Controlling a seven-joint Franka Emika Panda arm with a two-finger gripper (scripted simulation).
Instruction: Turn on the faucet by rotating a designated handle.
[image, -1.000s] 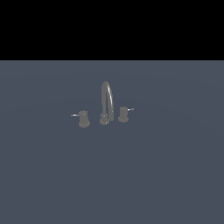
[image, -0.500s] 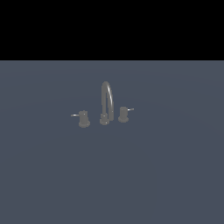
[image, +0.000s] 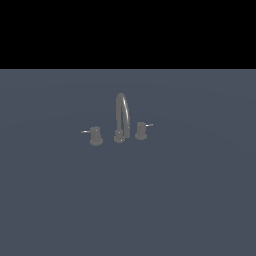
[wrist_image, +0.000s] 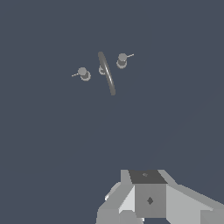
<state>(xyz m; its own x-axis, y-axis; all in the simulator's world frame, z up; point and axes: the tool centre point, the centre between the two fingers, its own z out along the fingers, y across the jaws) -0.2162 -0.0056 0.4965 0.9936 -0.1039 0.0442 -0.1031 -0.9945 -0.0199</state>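
Observation:
The faucet stands on a flat grey-blue surface (image: 190, 200). Its tall arched spout (image: 122, 112) sits between two stubby knobs. The handle (image: 141, 130) is the knob on the exterior view's right, with a thin pale pin pointing right. The twin knob (image: 95, 136) has its pin pointing left. In the wrist view the spout (wrist_image: 107, 73), the handle (wrist_image: 122, 60) and the twin knob (wrist_image: 83, 73) show from above, far off. Only a grey blocky part of my gripper (wrist_image: 148, 196) shows there, well apart from the faucet. Its fingers cannot be made out. The arm is out of the exterior view.
The grey-blue surface (wrist_image: 52, 144) spreads around the faucet on all sides. A black background (image: 128, 30) fills the space beyond its far edge. Nothing else stands in view.

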